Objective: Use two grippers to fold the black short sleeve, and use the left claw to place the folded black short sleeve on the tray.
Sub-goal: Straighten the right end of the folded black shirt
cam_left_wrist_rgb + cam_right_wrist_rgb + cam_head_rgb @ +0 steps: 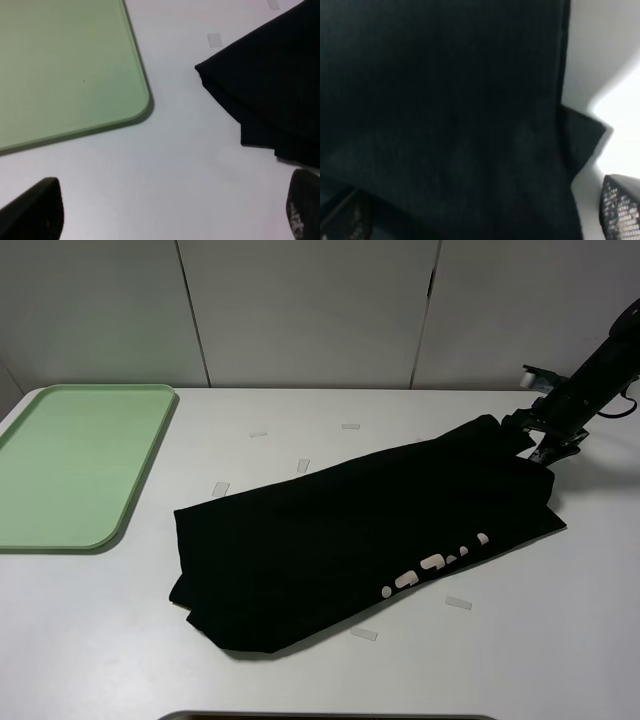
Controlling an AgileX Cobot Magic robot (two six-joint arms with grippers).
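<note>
Two grippers belong to this rig, and both stand spread wide with nothing clamped between the jaws.

The black short sleeve (350,540) lies folded into a long slanted band across the middle of the white tabletop (90,640). Its near-left end is bunched in layers and its other end reaches toward the back right. Pale lettering (435,568) shows along its near edge, partly hidden by the fold. Small clear tape marks (303,466) are scattered on the tabletop around it.

The right gripper (548,445) sits at the far-right corner of the garment. In the exterior view it overlaps that corner, but whether it touches the fabric cannot be told. Its wrist view is almost filled with dark cloth. One of its fingers (620,210) shows against pale tabletop just beyond the hem and the other against the fabric, so the cloth's edge lies between them.

The left gripper (170,217) is out of the exterior view. Its wrist view shows its jaws far apart with only bare tabletop between them. The layered corner of the black short sleeve lies ahead, near one finger and apart from it. The rounded corner of the pale green tray (65,60) lies ahead on the other side. A strip of tabletop separates tray and cloth. In the exterior view the tray lies at the far left of the tabletop, well apart from the right gripper.
</note>
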